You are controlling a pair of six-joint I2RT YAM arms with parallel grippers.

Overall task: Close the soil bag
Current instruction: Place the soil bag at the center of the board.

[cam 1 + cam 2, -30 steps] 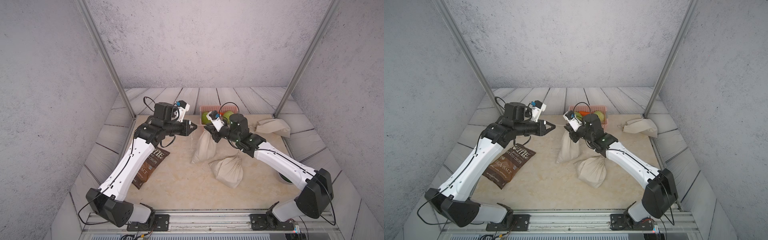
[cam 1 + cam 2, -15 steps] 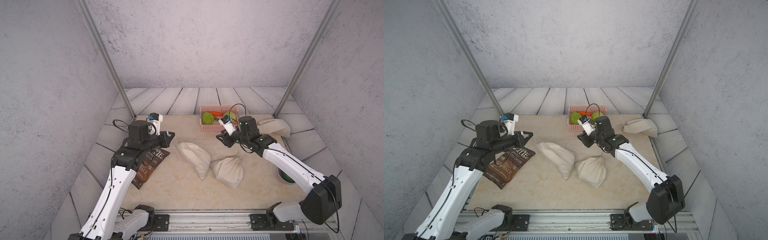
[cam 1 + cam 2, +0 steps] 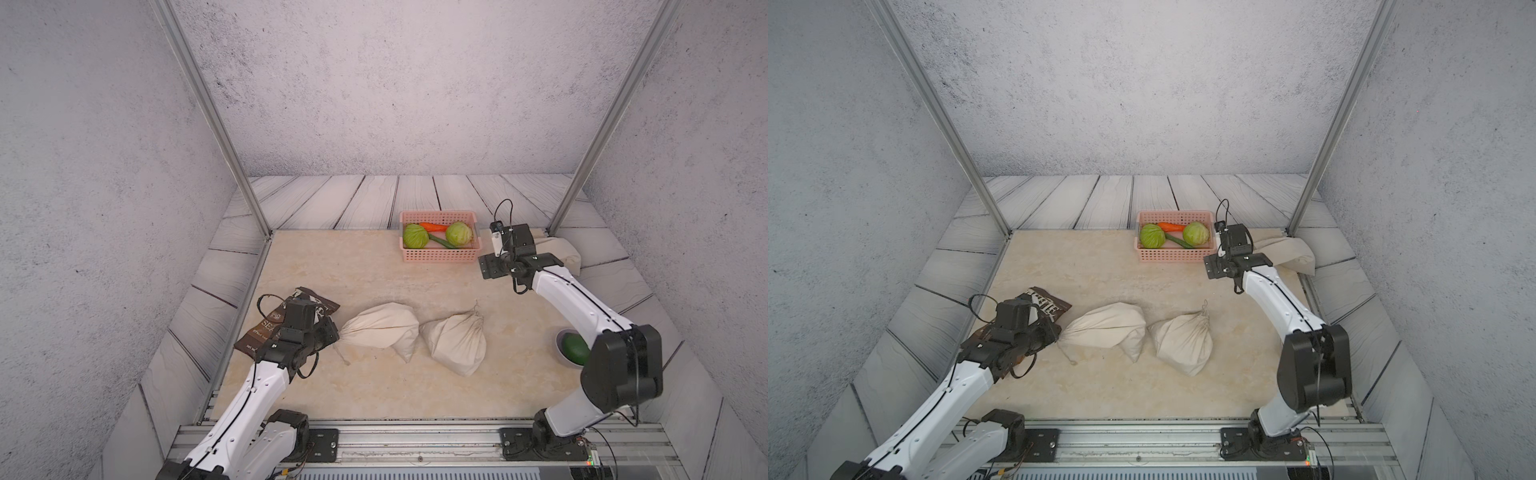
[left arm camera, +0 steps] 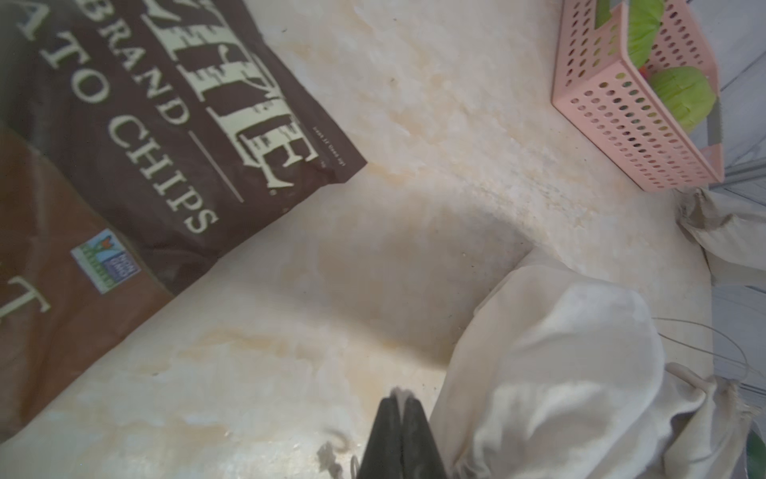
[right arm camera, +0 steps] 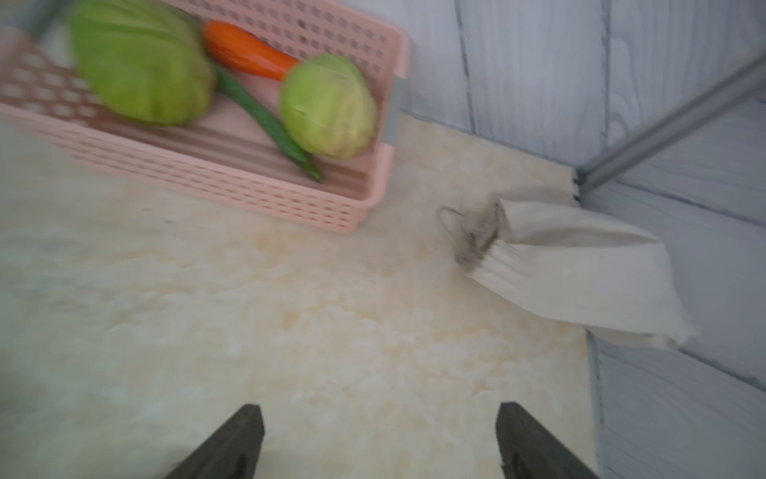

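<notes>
The soil bag (image 3: 382, 330) (image 3: 1106, 328) is a cream cloth sack lying on its side mid-table, its gathered neck pointing at my left gripper (image 3: 332, 329) (image 3: 1054, 332). In the left wrist view the left gripper (image 4: 401, 400) has its jaws pressed together with a pale bit of the bag's drawstring at the tips, and the soil bag (image 4: 559, 373) bulges right beside them. A loose drawstring end (image 3: 343, 358) trails on the table. My right gripper (image 3: 490, 266) (image 3: 1214, 266) (image 5: 380, 408) hovers open and empty over bare table at the back right.
A second tied cloth bag (image 3: 455, 343) lies touching the soil bag. A third bag (image 3: 559, 249) (image 5: 580, 273) slumps in the back right corner. The pink basket (image 3: 438, 214) (image 5: 248, 182) holds vegetables. A brown chips bag (image 3: 316, 303) (image 4: 166, 145) lies under my left arm. A bowl (image 3: 559, 345) sits near right.
The soil bag went from upright between both grippers to lying on its side. My left gripper pulled back toward the near left. My right gripper let go, opened wide and moved to the back right.
</notes>
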